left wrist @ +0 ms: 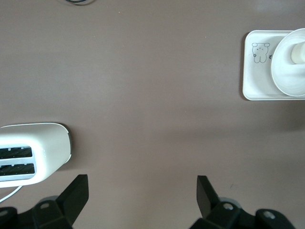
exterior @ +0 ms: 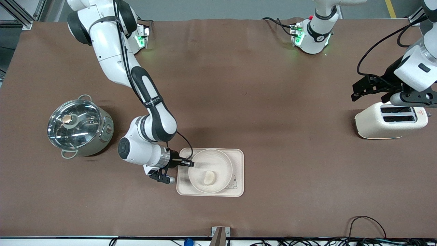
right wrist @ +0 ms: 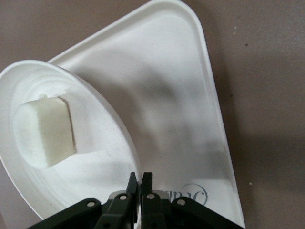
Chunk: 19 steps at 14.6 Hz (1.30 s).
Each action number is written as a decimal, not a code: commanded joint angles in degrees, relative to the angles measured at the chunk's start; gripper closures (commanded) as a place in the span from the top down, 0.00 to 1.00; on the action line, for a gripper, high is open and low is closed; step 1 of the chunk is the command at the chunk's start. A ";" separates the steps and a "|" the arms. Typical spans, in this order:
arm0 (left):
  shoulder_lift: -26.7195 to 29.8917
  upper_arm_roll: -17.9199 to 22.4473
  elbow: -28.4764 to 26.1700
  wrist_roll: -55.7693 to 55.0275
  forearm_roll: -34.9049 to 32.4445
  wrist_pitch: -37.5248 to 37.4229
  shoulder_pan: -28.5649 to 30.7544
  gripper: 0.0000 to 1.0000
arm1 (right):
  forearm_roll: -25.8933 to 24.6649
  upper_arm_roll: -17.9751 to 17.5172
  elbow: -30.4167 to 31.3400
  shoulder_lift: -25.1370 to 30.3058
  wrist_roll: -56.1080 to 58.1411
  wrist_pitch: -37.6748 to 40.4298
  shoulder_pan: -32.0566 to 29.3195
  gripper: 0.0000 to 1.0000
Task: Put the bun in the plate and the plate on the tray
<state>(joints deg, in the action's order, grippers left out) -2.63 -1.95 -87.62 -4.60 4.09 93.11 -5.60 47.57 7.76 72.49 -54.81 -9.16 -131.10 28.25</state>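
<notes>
Cream bun [exterior: 209,177] lies in plate [exterior: 222,160], plate on tray [exterior: 239,171]; right gripper [exterior: 190,163] fingers [right wrist: 135,183] pinch the rim. Left gripper [left wrist: 143,191], released, waits above the table [exterior: 239,85]. Only release remains.

Right pincer [right wrist: 139,179] pinched closed, low; left pincer [left wrist: 143,191] spread wide, waiting.

No legible text; tray [right wrist: 190,143] lettering unreadable.
</notes>
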 commanded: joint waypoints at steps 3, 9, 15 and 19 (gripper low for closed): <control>0.26 0.01 -0.01 -0.06 0.74 -0.30 0.15 1.00 | 1.20 -0.11 -2.09 -2.05 -0.50 -1.44 0.23 0.01; 0.26 0.01 -0.01 0.82 0.74 -0.30 1.03 1.00 | 1.12 -0.11 -2.27 -2.23 0.37 -1.44 0.05 0.30; 0.25 0.10 -0.01 0.91 0.48 -0.13 1.03 1.00 | -0.89 0.24 -1.66 0.66 3.54 -0.65 0.23 1.00; 0.26 0.01 -0.01 0.82 -1.09 0.22 0.86 1.00 | -8.01 3.83 -1.48 7.33 2.93 9.52 -0.21 1.00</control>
<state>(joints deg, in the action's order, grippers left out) -2.63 -1.91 -87.64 -4.55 3.99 93.14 -4.73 42.59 9.66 69.17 -52.90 -6.24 -126.84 28.61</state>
